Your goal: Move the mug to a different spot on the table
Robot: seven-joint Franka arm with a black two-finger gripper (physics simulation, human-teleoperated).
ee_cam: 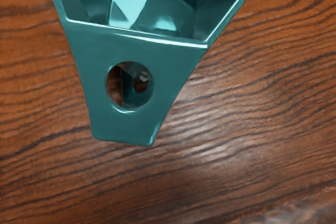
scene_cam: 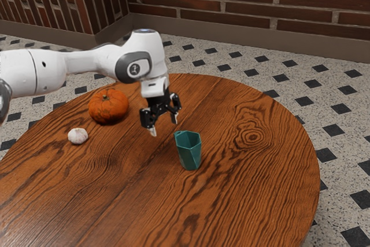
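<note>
A teal faceted mug (scene_cam: 188, 149) stands upright near the middle of the round wooden table (scene_cam: 243, 189). My black gripper (scene_cam: 163, 122) hangs open a little above the table, just to the exterior view's left of the mug and slightly behind it, touching nothing. In the wrist view the mug (ee_cam: 142, 56) appears close under my hand, its flat handle with a round hole facing the camera and its open mouth showing the faceted inside.
An orange pumpkin (scene_cam: 108, 106) sits on the table to the exterior view's left of the gripper. A small white garlic bulb (scene_cam: 77, 136) lies further left, near the table's edge. A brick wall runs along the back.
</note>
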